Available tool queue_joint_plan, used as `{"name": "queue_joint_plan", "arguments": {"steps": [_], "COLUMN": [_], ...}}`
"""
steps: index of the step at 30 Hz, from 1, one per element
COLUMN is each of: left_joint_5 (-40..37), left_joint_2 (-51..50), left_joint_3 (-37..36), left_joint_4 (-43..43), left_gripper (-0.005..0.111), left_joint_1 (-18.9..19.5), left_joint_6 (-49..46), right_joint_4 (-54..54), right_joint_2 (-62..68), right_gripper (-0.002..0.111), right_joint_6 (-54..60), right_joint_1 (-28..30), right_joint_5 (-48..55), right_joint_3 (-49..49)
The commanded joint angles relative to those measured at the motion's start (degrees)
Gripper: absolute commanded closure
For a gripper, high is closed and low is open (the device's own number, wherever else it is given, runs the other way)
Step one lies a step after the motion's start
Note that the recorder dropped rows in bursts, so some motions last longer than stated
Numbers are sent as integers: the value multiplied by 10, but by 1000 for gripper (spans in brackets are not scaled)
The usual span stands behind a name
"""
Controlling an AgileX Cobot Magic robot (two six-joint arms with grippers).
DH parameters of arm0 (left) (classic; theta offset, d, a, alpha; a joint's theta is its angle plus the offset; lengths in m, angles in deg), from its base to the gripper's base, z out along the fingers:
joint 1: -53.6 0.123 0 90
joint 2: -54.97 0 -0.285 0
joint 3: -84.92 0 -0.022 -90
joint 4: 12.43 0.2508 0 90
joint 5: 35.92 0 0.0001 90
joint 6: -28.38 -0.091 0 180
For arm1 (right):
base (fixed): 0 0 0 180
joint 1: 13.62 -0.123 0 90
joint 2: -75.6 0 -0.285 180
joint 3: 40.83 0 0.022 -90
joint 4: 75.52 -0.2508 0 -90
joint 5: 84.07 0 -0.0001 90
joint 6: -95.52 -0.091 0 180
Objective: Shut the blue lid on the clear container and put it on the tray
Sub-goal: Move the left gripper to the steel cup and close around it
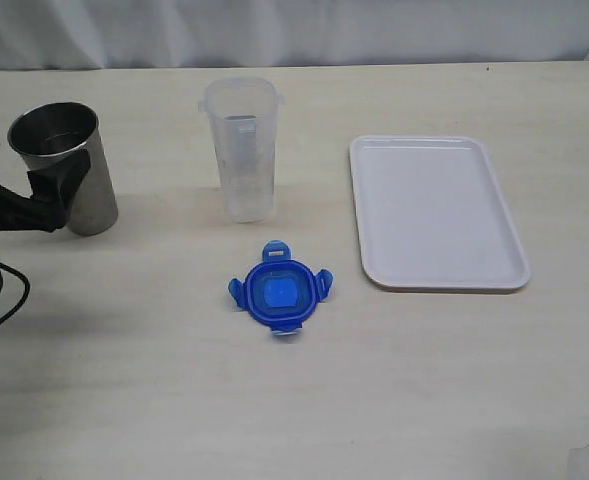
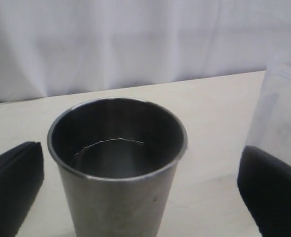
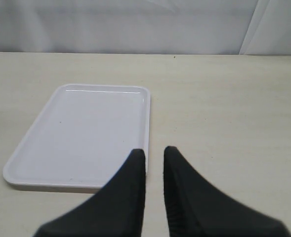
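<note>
In the exterior view, the left end effector is seen at the left edge of the bench, with its dark fingers set at a steel cup. How wide it stands cannot be told from here. Its arm is cut off by the edge of the picture. The clear container is stood upright and uncovered near the middle of the bench. The blue lid is laid flat just in front of it, apart from it. The white tray is laid bare well to the right. The right end effector is not shown.

In the left wrist view, the fingers are seen spread wide to either side of the cup, with bench showing between the cup and the finger on the container's side. Nothing is gripped. The container is shown blurred at the picture's edge.

In the right wrist view, the right end effector is shown with its fingers drawn almost together, a narrow slit left between them and nothing held. It is held level, pointing over the bench beside the tray.
</note>
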Motion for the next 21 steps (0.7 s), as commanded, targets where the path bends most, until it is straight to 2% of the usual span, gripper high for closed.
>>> {"name": "queue_joint_plan", "arguments": {"steps": [1,4,21], "left_joint_5": [5,31,31], "left_joint_2": [-18,-50,-141], "left_joint_3": [3,3,61], "left_joint_4": [0,0,3], "left_gripper": [2,2,2], "left_joint_1": [-5,-5,-5], "left_joint_6": [-2,-2,0], "right_joint_4": [-5,-5,-5], "right_joint_2": [-2,-2,-2], "right_gripper": [95,95,95], "right_joint_6": [0,0,0], "right_joint_1": [0,0,0], "right_joint_5": [0,0,0], "right_joint_3": [-1,-1,-1]}}
